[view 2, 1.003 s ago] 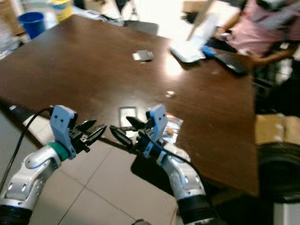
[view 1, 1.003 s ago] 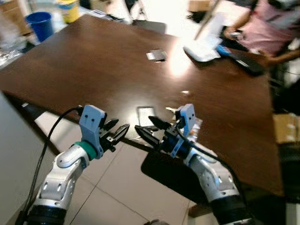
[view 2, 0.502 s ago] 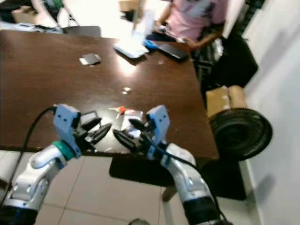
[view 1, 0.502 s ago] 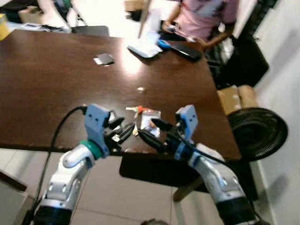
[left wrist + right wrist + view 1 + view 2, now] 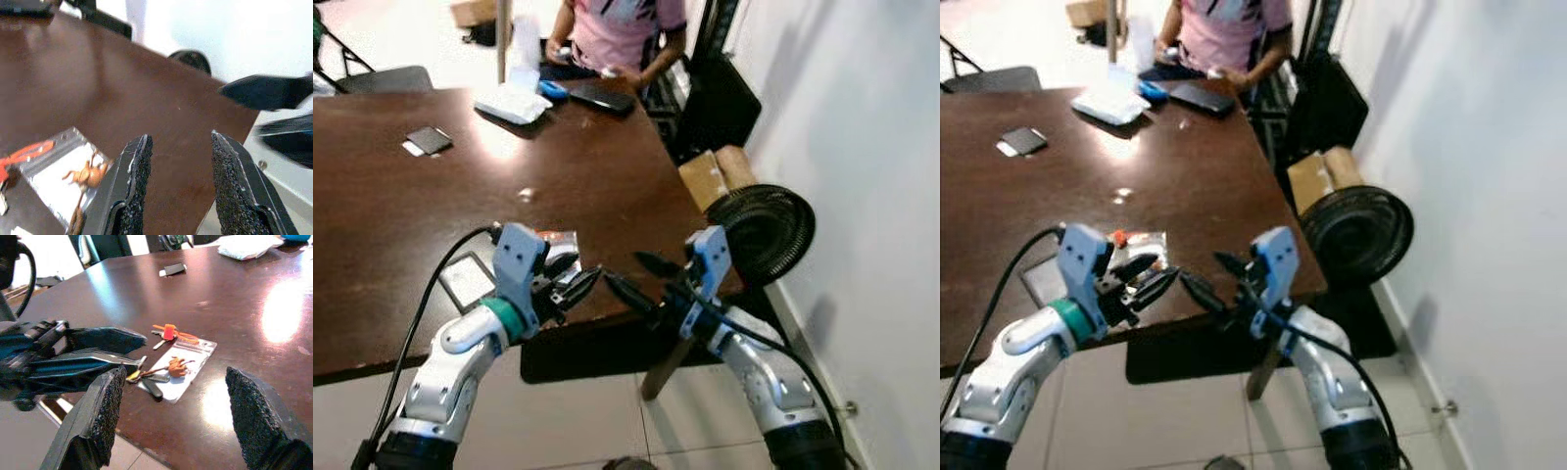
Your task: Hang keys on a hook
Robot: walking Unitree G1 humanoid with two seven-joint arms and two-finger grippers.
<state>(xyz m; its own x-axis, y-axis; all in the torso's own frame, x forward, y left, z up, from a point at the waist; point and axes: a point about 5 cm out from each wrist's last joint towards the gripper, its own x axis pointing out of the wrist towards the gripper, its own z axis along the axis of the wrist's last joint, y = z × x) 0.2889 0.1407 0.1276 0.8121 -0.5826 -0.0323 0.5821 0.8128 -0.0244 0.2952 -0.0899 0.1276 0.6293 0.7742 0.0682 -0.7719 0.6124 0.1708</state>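
Observation:
The keys lie near the front right corner of the dark brown table. They carry an orange figure charm and rest partly on a clear plastic bag. A key with an orange tag lies just beyond them. My left gripper hovers open over the table's front edge, right beside the bag. My right gripper is open too, held in the air past the edge, its tips facing the left gripper's tips. Neither holds anything.
A phone lies left of the bag and a dark card farther back. A person in a pink shirt sits at the far end. A black fan and cardboard box stand by the white wall.
The camera has swung to the right, so the table's right corner, the fan and the wall have come into view. Both grippers stay open in front of me.

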